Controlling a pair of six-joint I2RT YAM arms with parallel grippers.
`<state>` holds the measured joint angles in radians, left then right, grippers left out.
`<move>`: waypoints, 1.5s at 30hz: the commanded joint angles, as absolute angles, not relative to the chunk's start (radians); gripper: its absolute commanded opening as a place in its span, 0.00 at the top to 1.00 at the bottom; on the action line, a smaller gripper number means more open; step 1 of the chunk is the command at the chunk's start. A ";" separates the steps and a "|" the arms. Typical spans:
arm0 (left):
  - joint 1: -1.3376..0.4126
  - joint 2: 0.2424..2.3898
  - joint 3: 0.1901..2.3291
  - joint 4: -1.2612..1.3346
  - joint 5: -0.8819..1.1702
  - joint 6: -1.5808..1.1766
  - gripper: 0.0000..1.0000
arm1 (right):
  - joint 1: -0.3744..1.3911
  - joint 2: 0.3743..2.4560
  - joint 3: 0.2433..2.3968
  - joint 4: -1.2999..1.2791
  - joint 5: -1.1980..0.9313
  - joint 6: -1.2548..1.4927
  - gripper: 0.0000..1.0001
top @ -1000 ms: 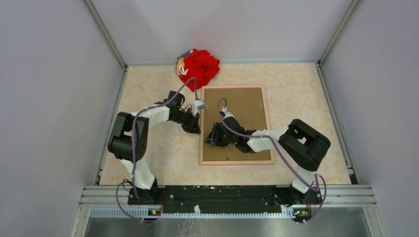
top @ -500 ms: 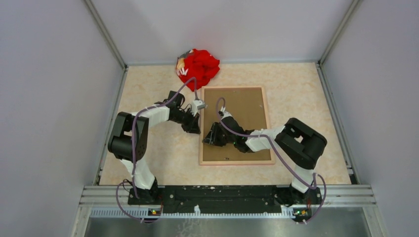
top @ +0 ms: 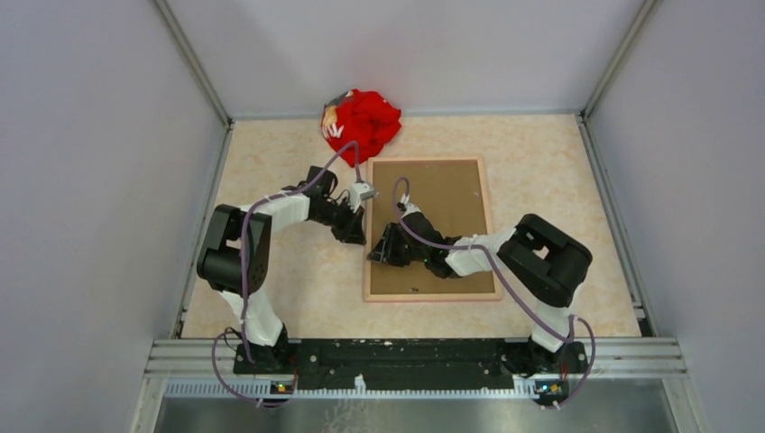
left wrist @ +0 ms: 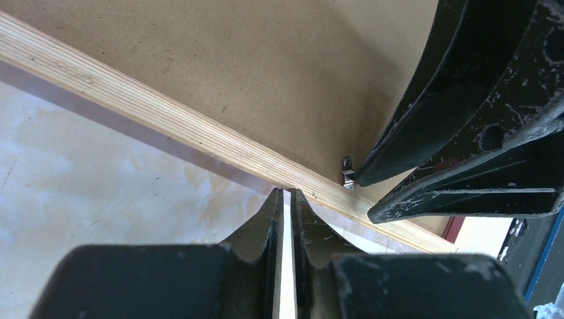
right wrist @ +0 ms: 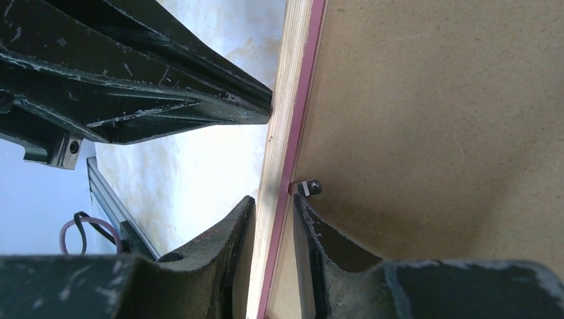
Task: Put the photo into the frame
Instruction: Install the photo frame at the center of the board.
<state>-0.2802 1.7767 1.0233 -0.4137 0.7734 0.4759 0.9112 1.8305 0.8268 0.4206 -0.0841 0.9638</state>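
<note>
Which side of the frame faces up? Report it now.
Back up: the frame lies with its brown hardboard backing uppermost, and a small metal clip sits at the backing's edge.

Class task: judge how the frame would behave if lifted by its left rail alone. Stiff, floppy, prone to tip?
Probably stiff: the frame has layered wooden rails and a hardboard back. Held only where the right hand straddles the left rail, the broad panel would likely tip down on its free side. The narrow rail gives little hold, so it may twist.

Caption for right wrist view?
Right gripper straddles the frame rail beside a retaining clip; left gripper tip meets its outer side.
</note>
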 commanded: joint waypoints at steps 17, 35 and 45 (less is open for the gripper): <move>-0.285 1.785 1.046 -0.414 0.758 0.499 0.88 | 0.925 1.882 0.876 0.422 -0.049 0.930 0.74; -0.245 1.815 1.211 -0.387 0.687 0.380 0.65 | 0.826 1.573 0.915 0.255 -0.079 0.786 0.59; -0.245 2.015 1.365 -0.369 0.707 0.261 0.67 | 0.674 1.739 1.012 0.301 -0.094 0.740 0.59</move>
